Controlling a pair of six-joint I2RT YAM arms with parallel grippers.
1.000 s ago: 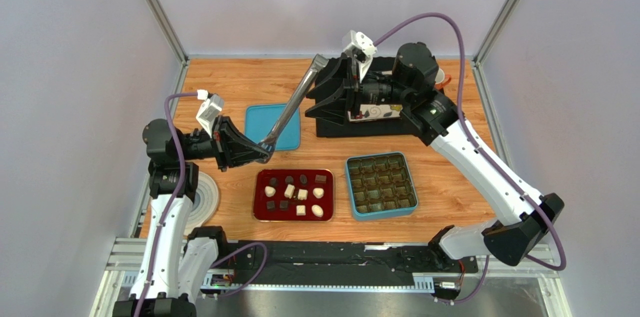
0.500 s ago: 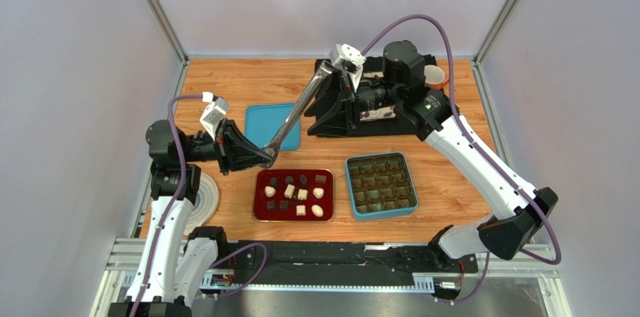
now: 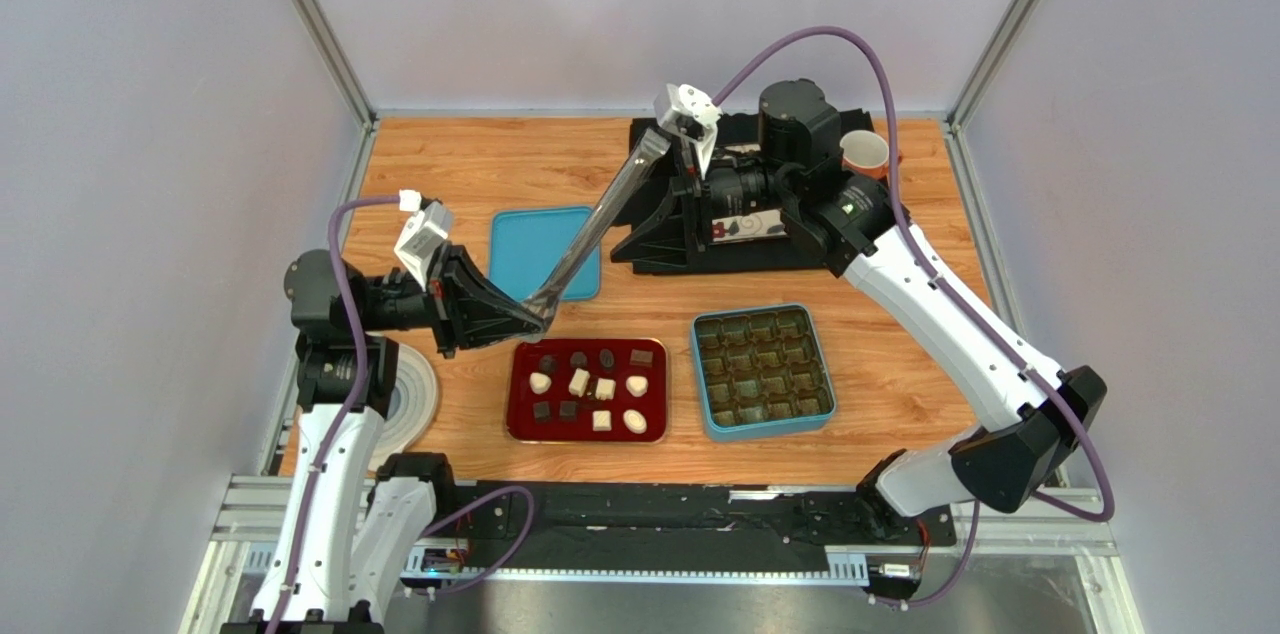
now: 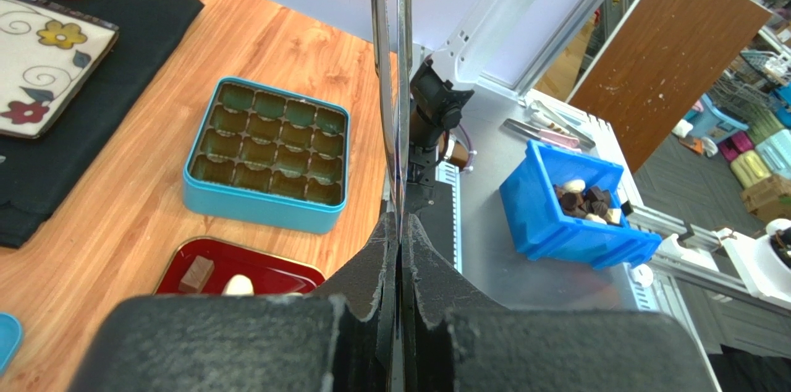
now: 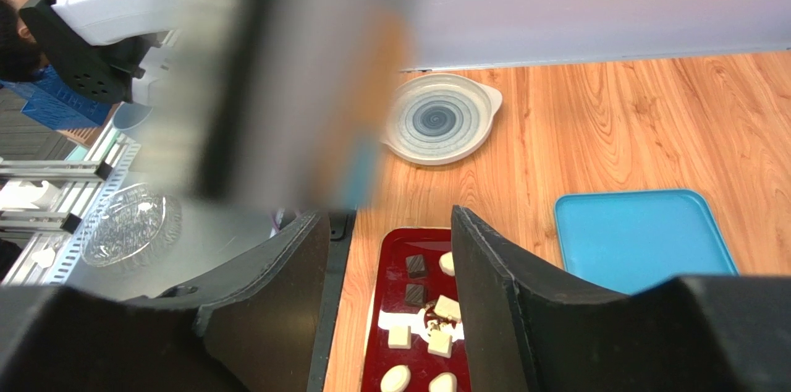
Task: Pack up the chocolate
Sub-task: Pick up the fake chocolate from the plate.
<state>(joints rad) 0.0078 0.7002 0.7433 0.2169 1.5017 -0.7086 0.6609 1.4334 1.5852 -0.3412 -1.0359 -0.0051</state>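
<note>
The chocolate, several dark and cream pieces, lies in a red tray. It also shows in the right wrist view, and two pieces show in the left wrist view. My left gripper is shut on the low end of long metal tongs, above the tray's far left corner. The tongs rise between its pads. My right gripper is open beside the tongs' upper end. Its jaws stand apart with only the tray seen between them. The tongs pass blurred near its camera.
A blue tin with empty compartments sits right of the tray. A blue lid lies behind the tray. A black mat holds a flowered plate. A cup stands far right, and a white round dish near left.
My right arm has moved slightly left and down, uncovering more of the cup. The left gripper has shifted slightly toward the near edge with the tongs.
</note>
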